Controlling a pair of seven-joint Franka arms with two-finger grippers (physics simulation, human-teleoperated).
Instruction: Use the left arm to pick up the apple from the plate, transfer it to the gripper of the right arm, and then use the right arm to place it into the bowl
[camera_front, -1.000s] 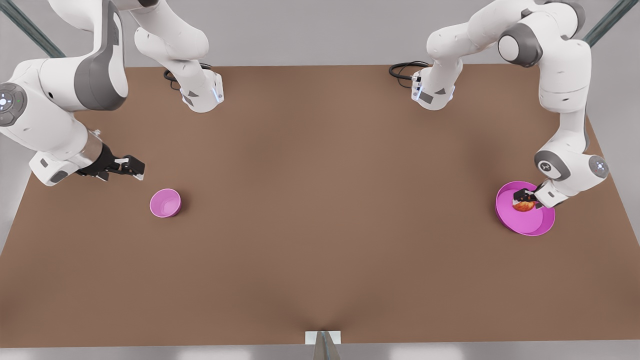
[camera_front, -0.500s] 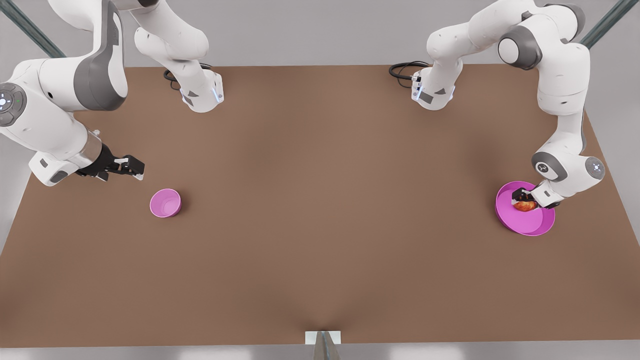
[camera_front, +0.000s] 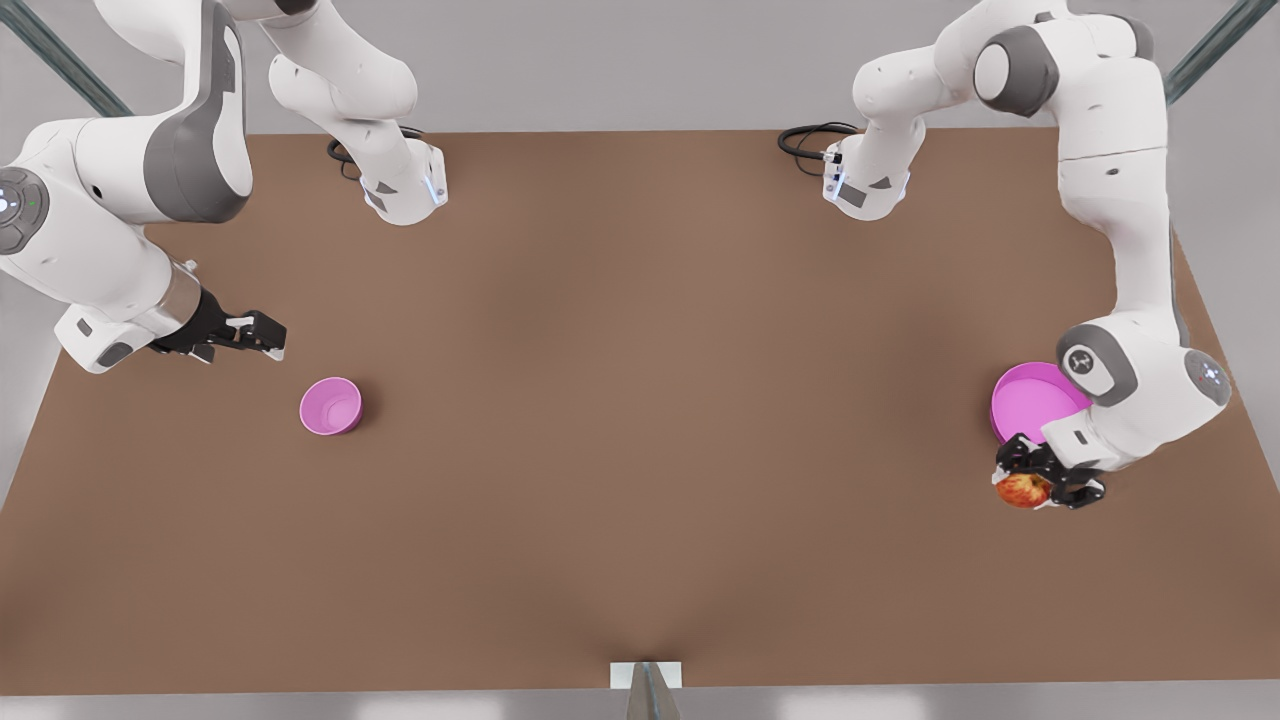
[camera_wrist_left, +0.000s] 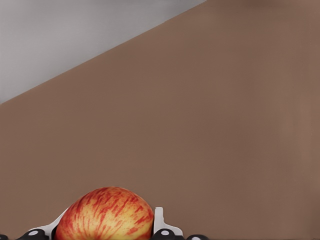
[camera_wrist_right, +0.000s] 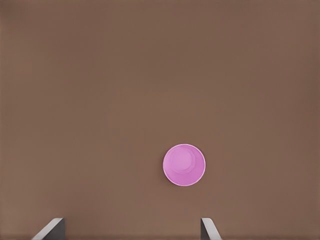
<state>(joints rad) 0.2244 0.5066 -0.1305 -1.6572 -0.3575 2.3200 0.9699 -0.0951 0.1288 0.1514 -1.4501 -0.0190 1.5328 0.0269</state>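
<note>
Apple lifted clear of plate, hand-over pending

Currently we read the step as the carry toward the hand-over: the left tool (camera_front: 1040, 478), at the front view's right, is closed on the apple (camera_front: 1023, 490) and holds it in the air above the desk (camera_front: 640, 450), just off the near rim of the plate (camera_front: 1030, 400). In the left wrist view the apple (camera_wrist_left: 104, 214) sits between the white finger pads (camera_wrist_left: 158, 221), with bare desk beyond it.

The right tool (camera_front: 248, 336) waits at the front view's left, near the bowl (camera_front: 331, 406) but not over it. Its white fingertips (camera_wrist_right: 207, 227) stand well apart in the right wrist view, nothing between them, so we take it as open and empty.

Containers: the plate holds nothing, as far as the arm lets us see; the bowl (camera_wrist_right: 184, 165) is empty too.

Next move, in our judgement: the two tools are at opposite sides of the desk, so both must travel inward, and the apple must be presented with a free side for the right tool to close on before the left lets go
</note>
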